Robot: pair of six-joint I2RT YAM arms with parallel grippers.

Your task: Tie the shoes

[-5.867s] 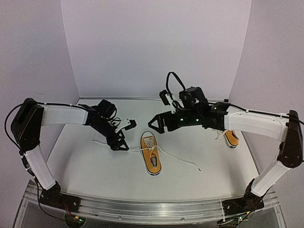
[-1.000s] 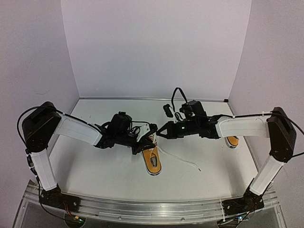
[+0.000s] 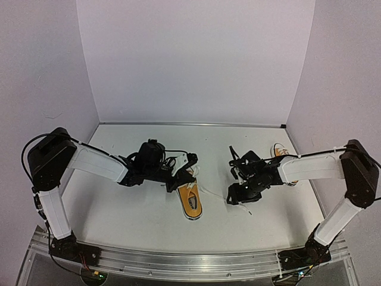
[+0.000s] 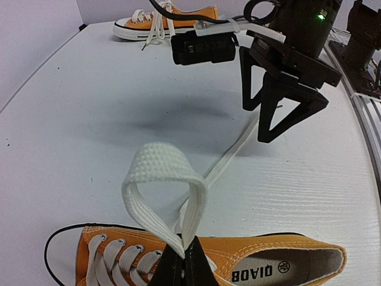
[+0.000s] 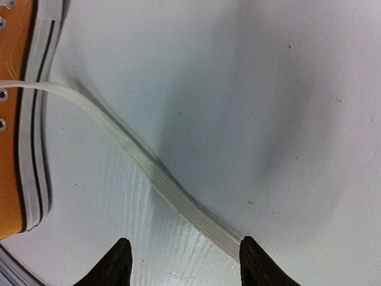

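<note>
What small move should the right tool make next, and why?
Probably lower the open right tool and close it on the free lace lying flat beneath it; the left tool already pinches a lace loop above the shoe.

Two matching arms on show: the left arm (image 3: 95,162) and the right arm (image 3: 309,168) both wear smooth white shells on their long links, capped by chunky black joint housings. Thin black cables (image 3: 23,161) loop off the shoulders and wrists. Each arm has a black base (image 3: 62,245) bolted to a ribbed aluminium rail (image 3: 178,257). The right gripper (image 4: 257,122) is matte black with skeletal triangular fingers, and a green light (image 4: 321,16) glows on its body. Of the left gripper (image 4: 184,262), the black body and fingers are in sight over the shoe.
</note>
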